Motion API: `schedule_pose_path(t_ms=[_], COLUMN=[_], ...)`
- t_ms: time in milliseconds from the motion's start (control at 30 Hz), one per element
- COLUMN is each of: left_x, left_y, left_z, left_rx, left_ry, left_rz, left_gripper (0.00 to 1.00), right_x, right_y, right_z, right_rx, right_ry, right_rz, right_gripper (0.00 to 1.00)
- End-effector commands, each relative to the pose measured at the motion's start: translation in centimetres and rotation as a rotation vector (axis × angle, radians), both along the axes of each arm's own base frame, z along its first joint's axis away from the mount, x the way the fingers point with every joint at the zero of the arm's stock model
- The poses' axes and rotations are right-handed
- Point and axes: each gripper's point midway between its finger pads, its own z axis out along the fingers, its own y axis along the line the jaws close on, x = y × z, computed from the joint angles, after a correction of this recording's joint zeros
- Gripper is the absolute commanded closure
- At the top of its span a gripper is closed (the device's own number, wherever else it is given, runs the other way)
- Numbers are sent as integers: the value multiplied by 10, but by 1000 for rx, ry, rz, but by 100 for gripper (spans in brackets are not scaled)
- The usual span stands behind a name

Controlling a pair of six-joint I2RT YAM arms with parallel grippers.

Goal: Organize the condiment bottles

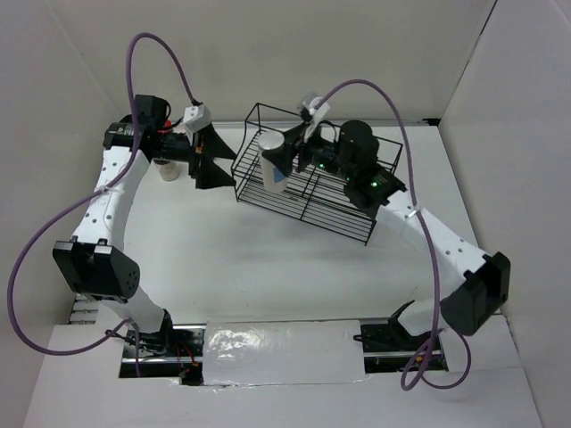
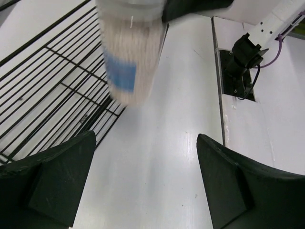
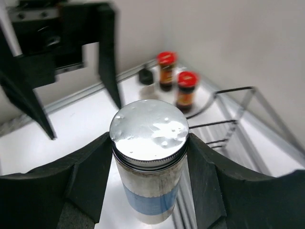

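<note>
The right hand (image 1: 285,162) is clamped on the sides of the whitish bottle (image 3: 148,143), holding it at the end of the wire rack (image 1: 332,203) nearest the left arm. The left hand (image 2: 145,140) is released, its fingers spread wide and apart from the bottle. The step appears to be setting this bottle into the rack. Done well, the left hand backs away, and the right carries the bottle clear over the rim, keeps it upright, and lowers it until the base sits flat across the wires before letting go. The red-lidded jars (image 3: 186,93) stand on the tabletop (image 1: 268,267) beyond.
</note>
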Motion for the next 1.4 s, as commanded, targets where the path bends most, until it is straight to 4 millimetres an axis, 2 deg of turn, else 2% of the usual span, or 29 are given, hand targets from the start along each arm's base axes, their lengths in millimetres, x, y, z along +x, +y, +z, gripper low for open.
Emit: schedule_pose_path(t_ms=[0,33,67,133,200,233,267,367,400,467,533,567,667,800,1000,1233,1367], left_x=[-8,-5,-3,4,8,14,16,28,32,44,48,49,50,50,56,68,70], left_y=[10,15,16,21,25,29,32,41,44,61,68,71,76,77,86,105,108], left_z=[39,39,37,32,30,26,22,15,15,6,3,2,4,2,-8,-9,-9], left_rx=[-80,-67,-56,-16,9,39,50,88,96,125,139,145,143,143,162,194,193], left_ry=[1,5,12,31,52,54,81,80,68,87,92,89,70,72,78,48,40], left_rz=[31,63,79,135,180,224,255,349,373,464,498,507,517,518,560,656,656], left_gripper=[1,1,1,1,1,1,1,1,1,1,1,1,1,1,1,1,1], right_x=[0,4,9,19,26,26,28,27,29,32,35,36,37,41,46,42,36], right_y=[-59,-82,-94,-125,-145,-163,-170,-191,-195,-205,-216,-219,-237,-256,-274,-270,-259], right_z=[104,108,106,92,70,67,51,43,33,20,13,3,-1,-16,-44,-56,-47], right_rx=[241,267,273,251,218,226,209,229,216,194,187,170,187,182,201,190,200], right_ry=[-239,-241,-233,-210,-172,-165,-145,-144,-136,-118,-111,-102,-115,-94,-48,-46,-114], right_rz=[-249,-362,-437,-612,-729,-814,-853,-944,-964,-1018,-1058,-1071,-1108,-1160,-1185,-1129,-1046], right_gripper=[100,100,100,100,100,100,100,100,100,100,100,100,100,100,100,100,100])
